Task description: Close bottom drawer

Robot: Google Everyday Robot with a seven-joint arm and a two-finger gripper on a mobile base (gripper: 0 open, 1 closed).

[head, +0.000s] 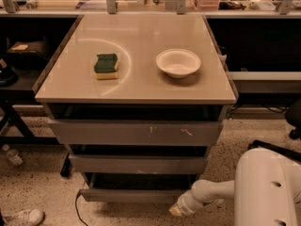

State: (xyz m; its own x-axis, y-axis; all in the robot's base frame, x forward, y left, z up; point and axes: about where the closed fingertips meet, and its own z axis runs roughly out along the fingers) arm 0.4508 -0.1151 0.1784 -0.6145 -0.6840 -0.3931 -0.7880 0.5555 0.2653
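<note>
The bottom drawer [136, 195] is the lowest and narrowest of three grey drawers under the table; its plain front stands only slightly out, with a dark gap above it. My white arm comes in from the lower right. My gripper [178, 209] sits low, against the right end of the bottom drawer's front, just above the floor. The top drawer [136, 133] carries white scratches; the middle drawer [136, 165] sits between them.
On the beige tabletop [141, 86] lie a green-and-yellow sponge [106, 66] and a white bowl [178, 62]. A white shoe [23, 217] and a bottle [11, 155] lie on the speckled floor at left. Dark shelving flanks both sides.
</note>
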